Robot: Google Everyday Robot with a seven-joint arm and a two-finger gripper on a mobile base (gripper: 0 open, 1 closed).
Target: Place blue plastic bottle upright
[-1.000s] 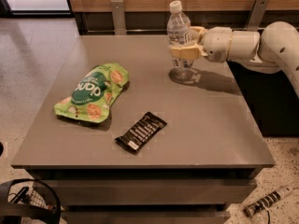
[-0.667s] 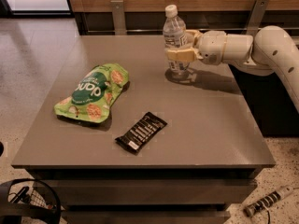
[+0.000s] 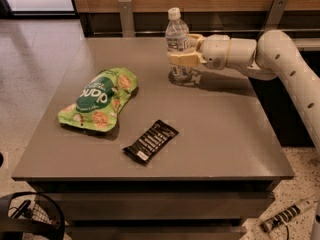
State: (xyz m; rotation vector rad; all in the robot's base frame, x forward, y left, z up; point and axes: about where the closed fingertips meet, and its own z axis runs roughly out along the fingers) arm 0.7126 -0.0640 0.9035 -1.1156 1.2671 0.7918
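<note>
The blue plastic bottle point(image 3: 176, 34) is a small clear bottle with a white cap. It stands upright at the far middle of the grey table point(image 3: 225, 134), its base at or just above the surface. My gripper point(image 3: 184, 59) reaches in from the right on the white arm point(image 3: 280, 54) and is shut on the bottle's lower body. One tan finger point(image 3: 181, 59) crosses in front of the bottle.
A green snack bag point(image 3: 100, 100) lies flat on the table's left. A black snack bar point(image 3: 150, 141) lies near the front middle. A wooden wall with metal posts point(image 3: 126, 16) runs behind the table. A black wire frame point(image 3: 30, 216) sits on the floor at the lower left.
My gripper and the upright bottle have moved a little to the left along the far side of the table. The snack bag and the bar have not moved.
</note>
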